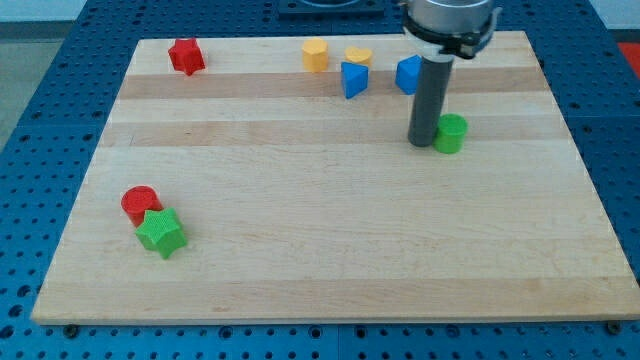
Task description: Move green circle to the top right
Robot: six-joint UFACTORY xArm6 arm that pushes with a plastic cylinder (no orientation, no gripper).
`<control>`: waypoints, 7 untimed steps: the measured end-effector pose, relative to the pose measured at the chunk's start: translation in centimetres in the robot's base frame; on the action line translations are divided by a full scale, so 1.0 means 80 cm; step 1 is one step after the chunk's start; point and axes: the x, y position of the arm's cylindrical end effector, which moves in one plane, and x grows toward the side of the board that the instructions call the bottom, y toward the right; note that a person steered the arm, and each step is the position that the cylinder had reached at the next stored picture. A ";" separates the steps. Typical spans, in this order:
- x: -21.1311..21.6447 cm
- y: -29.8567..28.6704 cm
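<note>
The green circle (451,133) is a short green cylinder on the wooden board (320,250), in the upper right part of the view. My tip (422,143) rests on the board right at the circle's left side, touching or nearly touching it. The dark rod rises from there to the arm at the view's top.
A blue block (408,74) and a blue triangle (354,79) lie just above-left of my tip. A yellow block (316,54) and a yellow heart (358,55) sit near the top edge. A red star (186,56) is top left. A red circle (141,204) and green star (161,232) are lower left.
</note>
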 end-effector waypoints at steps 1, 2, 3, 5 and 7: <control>0.029 0.024; 0.033 0.063; 0.033 0.097; 0.029 0.105; 0.027 0.077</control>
